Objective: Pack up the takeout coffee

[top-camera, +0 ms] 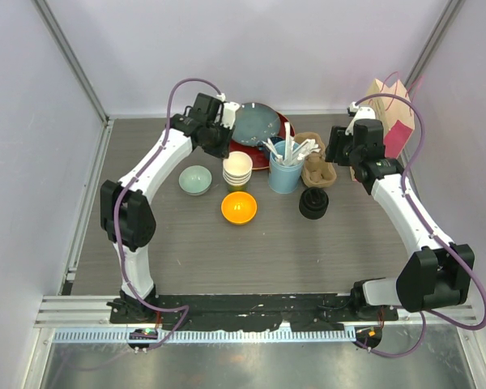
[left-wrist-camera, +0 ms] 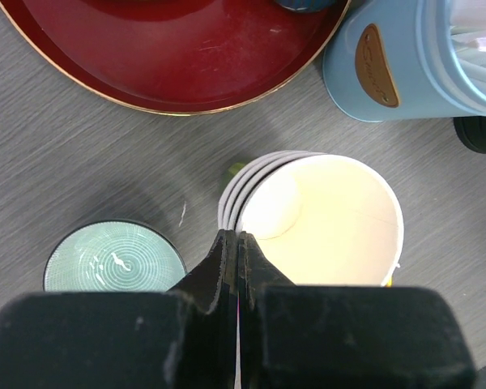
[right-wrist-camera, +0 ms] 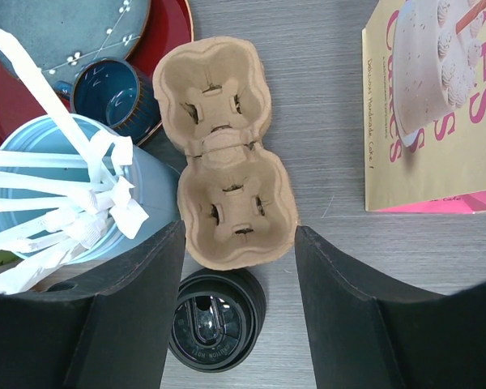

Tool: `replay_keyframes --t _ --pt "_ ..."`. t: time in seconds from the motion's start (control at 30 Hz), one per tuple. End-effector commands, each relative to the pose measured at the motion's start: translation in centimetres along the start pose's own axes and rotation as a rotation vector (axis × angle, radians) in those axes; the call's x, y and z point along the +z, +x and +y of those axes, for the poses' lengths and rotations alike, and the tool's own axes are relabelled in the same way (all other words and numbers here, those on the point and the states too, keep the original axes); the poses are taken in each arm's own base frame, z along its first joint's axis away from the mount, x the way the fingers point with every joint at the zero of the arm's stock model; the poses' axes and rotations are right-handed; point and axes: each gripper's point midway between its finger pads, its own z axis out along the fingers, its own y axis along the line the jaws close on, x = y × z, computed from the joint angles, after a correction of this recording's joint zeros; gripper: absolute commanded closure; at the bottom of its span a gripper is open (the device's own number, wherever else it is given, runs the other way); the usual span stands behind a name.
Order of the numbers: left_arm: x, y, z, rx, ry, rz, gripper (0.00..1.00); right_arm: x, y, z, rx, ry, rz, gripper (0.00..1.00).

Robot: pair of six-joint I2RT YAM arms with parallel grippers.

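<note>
The takeout coffee cups stand nested in one stack (top-camera: 237, 168) at the table's middle, with no lids on them. In the left wrist view the top cup (left-wrist-camera: 332, 219) shows its cream inside. My left gripper (left-wrist-camera: 232, 237) is shut on the stack's far rim, one finger outside and one inside. In the top view it (top-camera: 223, 146) sits just behind the stack. My right gripper (right-wrist-camera: 239, 231) is open, its fingers in the air to the right of a brown two-cup carrier (right-wrist-camera: 227, 154), holding nothing. The black lids (right-wrist-camera: 217, 320) lie stacked below the carrier.
A light-blue cup of white utensils (top-camera: 285, 172) stands between cups and carrier (top-camera: 317, 166). A red plate (top-camera: 269, 154) with a grey-blue plate and a mug is behind. A green bowl (top-camera: 195, 179) and an orange bowl (top-camera: 239, 207) sit near the stack. A paper bag (top-camera: 393, 117) stands at the back right.
</note>
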Motion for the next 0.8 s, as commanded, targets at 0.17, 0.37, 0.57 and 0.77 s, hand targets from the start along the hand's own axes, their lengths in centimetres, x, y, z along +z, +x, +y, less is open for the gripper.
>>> replay_keyframes --t 0.17,0.37,0.57,0.77 --pt "-5.2 -4.5 -2.0 -0.017 0.053 -0.138 1.00 -1.3 -2.1 0.6 -0.019 -0.020 -0.070 0.38" --pt "-4.8 -4.1 -1.6 -0.036 0.052 -0.121 1.00 -1.2 -1.9 0.8 -0.021 -0.024 -0.059 0.38" --pt "-8.2 -6.6 -2.0 -0.035 0.065 -0.197 1.00 -1.6 -2.6 1.0 -0.027 -0.028 -0.069 0.38" --pt "-14.1 -9.7 -0.1 -0.042 -0.016 -0.327 1.00 -1.8 -2.6 1.2 -0.029 -0.035 -0.070 0.38"
